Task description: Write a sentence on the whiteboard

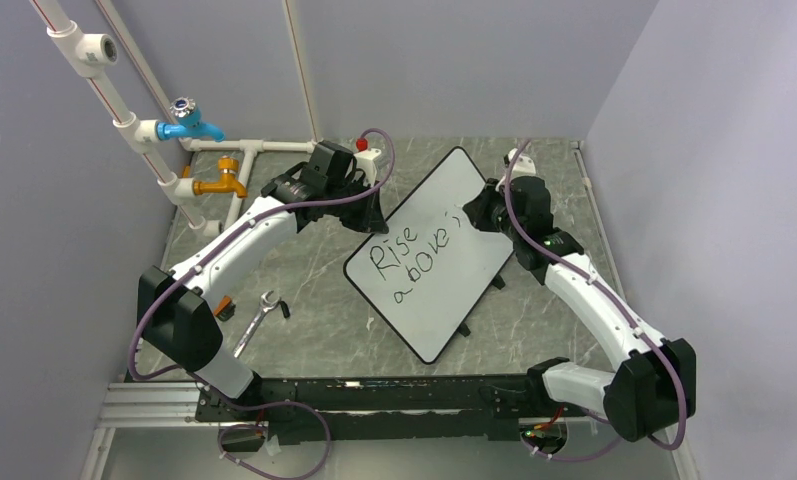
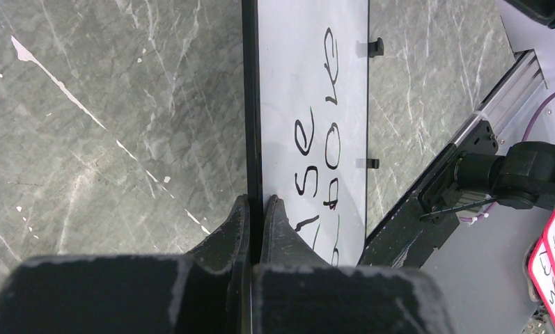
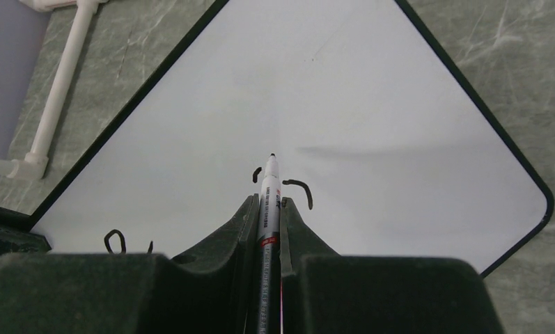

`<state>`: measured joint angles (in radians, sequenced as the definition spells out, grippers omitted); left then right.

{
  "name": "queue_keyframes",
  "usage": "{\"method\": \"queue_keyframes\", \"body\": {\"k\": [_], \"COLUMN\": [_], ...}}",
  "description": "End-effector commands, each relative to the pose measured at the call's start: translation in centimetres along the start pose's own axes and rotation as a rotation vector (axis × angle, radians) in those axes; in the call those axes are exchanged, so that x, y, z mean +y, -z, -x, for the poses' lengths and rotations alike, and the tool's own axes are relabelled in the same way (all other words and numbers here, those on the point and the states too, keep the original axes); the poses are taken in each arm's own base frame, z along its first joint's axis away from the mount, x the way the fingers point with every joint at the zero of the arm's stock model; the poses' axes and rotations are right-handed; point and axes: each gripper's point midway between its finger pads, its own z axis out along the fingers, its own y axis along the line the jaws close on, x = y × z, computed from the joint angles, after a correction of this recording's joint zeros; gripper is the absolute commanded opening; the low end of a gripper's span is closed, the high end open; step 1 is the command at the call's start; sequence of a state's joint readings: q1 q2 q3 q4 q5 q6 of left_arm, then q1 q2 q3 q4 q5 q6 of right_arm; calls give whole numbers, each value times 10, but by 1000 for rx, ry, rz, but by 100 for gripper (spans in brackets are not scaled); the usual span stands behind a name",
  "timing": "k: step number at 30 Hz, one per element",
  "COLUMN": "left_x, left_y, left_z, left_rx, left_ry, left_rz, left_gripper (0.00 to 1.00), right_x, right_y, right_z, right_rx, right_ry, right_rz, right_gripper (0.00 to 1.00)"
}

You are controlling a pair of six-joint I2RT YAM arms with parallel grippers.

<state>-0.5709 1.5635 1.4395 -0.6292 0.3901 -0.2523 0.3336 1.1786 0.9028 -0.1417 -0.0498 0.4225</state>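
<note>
From above, my left arm reaches forward from its base and bends inward, so that my left end effector [image 1: 374, 216] meets the upper-left edge of the whiteboard [image 1: 444, 305]. The board sits cornerwise on the counter [image 1: 304, 310] between my two arms. My right arm folds in from the other side, and my right end effector [image 1: 477, 212] is over the board's upper-right part. The sentence [image 1: 414, 262] reads "Rise above" in two slanted lines, with a few more strokes near my right end effector. In my left wrist view, the left end effector [image 2: 255, 209] is nearly closed, one finger on each side of the whiteboard [image 2: 288, 69] at its black rim. The sentence [image 2: 316, 139] runs just beside those fingers, with the counter [image 2: 121, 104] beyond the rim. In my right wrist view, the right end effector [image 3: 267, 205] is clamped on a marker [image 3: 269, 184]. Its tip points at the whiteboard [image 3: 365, 104], just past the newest strokes of the sentence [image 3: 299, 188]. I cannot tell whether the tip touches.
</note>
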Motion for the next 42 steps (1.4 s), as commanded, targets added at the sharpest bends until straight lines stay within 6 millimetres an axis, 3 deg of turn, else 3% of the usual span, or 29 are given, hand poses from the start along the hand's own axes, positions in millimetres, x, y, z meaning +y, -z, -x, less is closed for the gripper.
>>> {"method": "queue_keyframes", "body": {"k": [1, 14, 27, 34, 42], "left_x": [-2, -6, -8, -8, -7], "left_y": [7, 10, 12, 11, 9], "left_z": [10, 10, 10, 10, 9], "left_rx": [-46, -50, -54, -53, -48], "left_ry": [-79, -87, -94, -94, -93], "left_rz": [24, 21, 22, 21, 26], "left_gripper": [0, 0, 0, 0, 0], "right_x": [2, -12, -12, -16, -20], "right_y": [14, -1, -14, -20, -25], "right_z": [34, 15, 0, 1, 19], "right_rx": [-102, -45, 1, 8, -14], "right_ry": [19, 1, -29, -29, -11], "right_rz": [-19, -21, 12, 1, -20], "right_gripper": [0, 0, 0, 0, 0]}}
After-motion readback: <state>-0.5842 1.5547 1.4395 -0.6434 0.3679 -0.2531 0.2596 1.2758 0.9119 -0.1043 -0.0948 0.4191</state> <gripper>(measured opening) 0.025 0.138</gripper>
